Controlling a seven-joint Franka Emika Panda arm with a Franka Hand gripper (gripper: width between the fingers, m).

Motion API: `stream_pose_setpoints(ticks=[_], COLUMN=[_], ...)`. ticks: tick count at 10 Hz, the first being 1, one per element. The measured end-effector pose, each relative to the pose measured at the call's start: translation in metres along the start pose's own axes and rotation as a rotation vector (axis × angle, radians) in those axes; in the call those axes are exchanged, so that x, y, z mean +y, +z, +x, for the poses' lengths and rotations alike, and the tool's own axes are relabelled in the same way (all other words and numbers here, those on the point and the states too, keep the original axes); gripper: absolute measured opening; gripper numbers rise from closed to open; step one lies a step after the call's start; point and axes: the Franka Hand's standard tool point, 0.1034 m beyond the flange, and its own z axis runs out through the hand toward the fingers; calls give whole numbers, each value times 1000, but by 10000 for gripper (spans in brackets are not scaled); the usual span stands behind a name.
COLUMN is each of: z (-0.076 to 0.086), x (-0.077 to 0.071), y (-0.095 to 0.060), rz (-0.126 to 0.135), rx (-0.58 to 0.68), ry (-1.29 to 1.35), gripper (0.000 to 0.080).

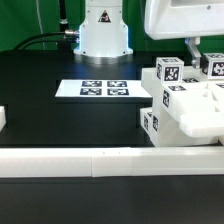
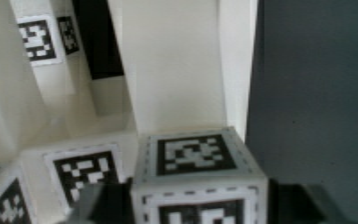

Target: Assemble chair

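The chair (image 1: 185, 105) is a cluster of chunky white slabs and square posts with black-and-white tags, at the exterior view's right. My gripper (image 1: 194, 55) reaches down from above into its top, around the right-hand tagged post. In the wrist view a tagged white block (image 2: 194, 165) of the chair sits between my gripper's (image 2: 197, 208) dark fingers (image 2: 105, 207), which are still closing on it. Taller white posts (image 2: 51, 60) and a slab (image 2: 176, 60) stand beyond it. The fingertips show at the bottom of the frame.
The marker board (image 1: 96, 89) lies flat on the black table in the middle. A long low white rail (image 1: 90, 160) runs along the front. The robot's base (image 1: 103, 35) stands at the back. A small white piece (image 1: 3, 118) sits at the left edge.
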Motion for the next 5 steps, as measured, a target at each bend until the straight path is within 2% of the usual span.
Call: stream_pose_setpoints(ticks=[4, 5], z=[-1, -2], x=[3, 5], y=[-2, -2], rz=[7, 26], rx=[44, 56], ry=[130, 284], gripper=[282, 282])
